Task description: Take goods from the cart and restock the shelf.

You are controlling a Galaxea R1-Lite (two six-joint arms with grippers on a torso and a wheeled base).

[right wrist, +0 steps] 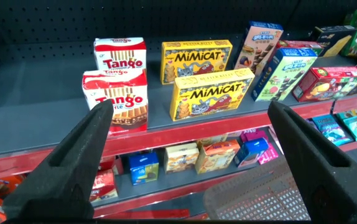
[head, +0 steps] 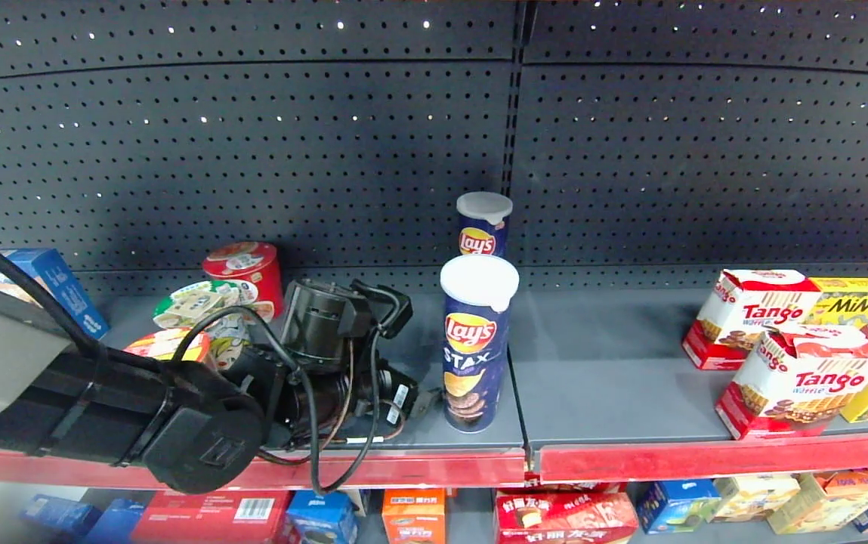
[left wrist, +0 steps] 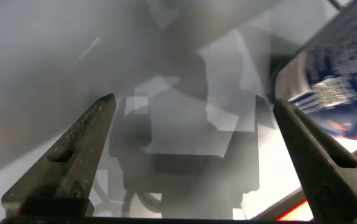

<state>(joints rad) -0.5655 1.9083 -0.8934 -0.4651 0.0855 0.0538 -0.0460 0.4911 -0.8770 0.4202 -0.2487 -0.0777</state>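
Two tall blue chip cans with white lids stand on the grey shelf point(head: 615, 378); one is near the front edge point(head: 475, 347) and the other behind it at the back wall point(head: 483, 223). My left arm's wrist point(head: 328, 340) lies low over the shelf just left of the front can. In the left wrist view my left gripper point(left wrist: 194, 106) is open over bare shelf, and the blue can point(left wrist: 334, 81) stands just outside one finger. My right gripper point(right wrist: 191, 107) is open and holds nothing, off the shelf in front of the boxed goods.
A red tub point(head: 245, 272), cup bowls point(head: 196, 302) and a blue box point(head: 63, 291) sit left of the arm. Red-white wafer boxes point(head: 804, 381) and yellow boxes point(head: 864, 306) fill the right end. Bare shelf lies between them and the cans. Wire mesh point(right wrist: 253, 199) shows below the right gripper.
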